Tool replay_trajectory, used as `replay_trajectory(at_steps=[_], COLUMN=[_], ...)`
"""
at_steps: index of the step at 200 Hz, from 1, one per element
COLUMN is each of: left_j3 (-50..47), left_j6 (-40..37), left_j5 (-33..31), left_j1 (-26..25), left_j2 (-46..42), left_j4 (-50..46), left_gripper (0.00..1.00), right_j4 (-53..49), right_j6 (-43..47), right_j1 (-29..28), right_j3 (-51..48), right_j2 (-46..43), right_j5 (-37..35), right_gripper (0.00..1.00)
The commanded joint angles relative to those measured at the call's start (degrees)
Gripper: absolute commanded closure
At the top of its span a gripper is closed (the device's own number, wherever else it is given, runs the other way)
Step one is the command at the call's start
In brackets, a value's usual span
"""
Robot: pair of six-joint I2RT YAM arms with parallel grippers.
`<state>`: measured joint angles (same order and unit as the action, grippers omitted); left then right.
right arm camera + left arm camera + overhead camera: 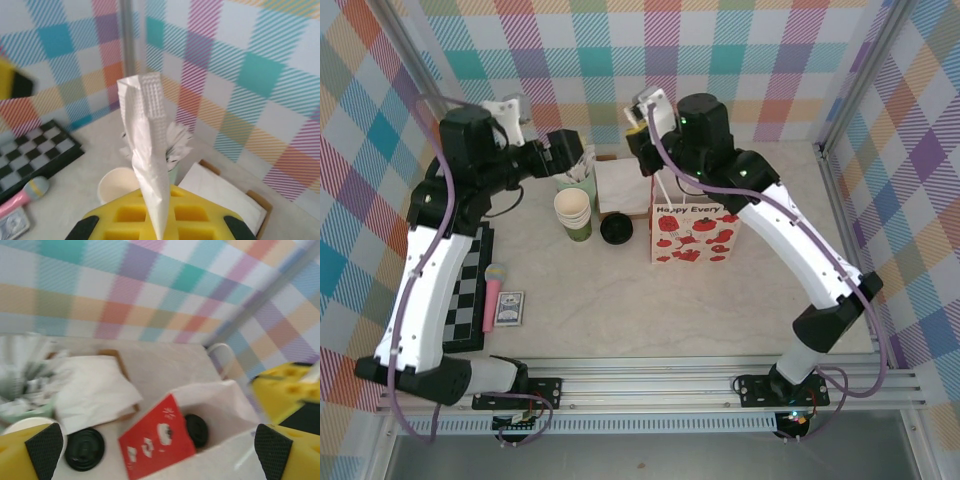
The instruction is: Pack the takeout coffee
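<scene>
Inside the open paper bag (pixel 225 402), right of the table's centre, stands the takeout coffee (pixel 196 430). Only its round black lid is visible; the bag hides the cup wall.

Left gripper (pixel 159 451): fingers spread wide, holding nothing, positioned left of the bag. The coffee lies lower down, slightly right of the midline between the two pads and clear of both.

Right gripper (pixel 159 215): jaws pressed together on a white paper strip (pixel 145 125) that rises upright from them. Whether this strip belongs to the bag cannot be determined.

Outside the bag, on the table (pixel 620 310), a loose black lid (pixel 85 449) lies just beside a stack of lidless cups (pixel 573 212).
</scene>
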<state>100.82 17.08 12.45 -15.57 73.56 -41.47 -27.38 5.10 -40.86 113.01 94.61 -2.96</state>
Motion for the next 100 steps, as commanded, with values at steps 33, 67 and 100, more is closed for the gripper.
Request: replay_trajectory(at_steps=[33, 67, 100], left_j3=[-9.8, -13.4, -15.8], left_j6=[5.2, 7.0, 7.0], left_j5=[-17.9, -11.3, -4.9], left_j1=[-0.7, -0.7, -0.7], left_j2=[-2.9, -0.7, 1.6], left_j4=[6.3, 7.9, 9.6], left_gripper=[0.0, 0.0, 0.0], right_j4=[27.4, 33.2, 38.1], right_j6=[-11.5, -14.3, -19.2], right_j1=[3.1, 3.6, 3.6], right_j3=[-9.3, -14.9, -24.4], right_j2=[-0.4, 0.8, -1.1], right_j5=[-12.8, -17.4, -19.7], right_gripper=[1.0, 1.0, 1.0])
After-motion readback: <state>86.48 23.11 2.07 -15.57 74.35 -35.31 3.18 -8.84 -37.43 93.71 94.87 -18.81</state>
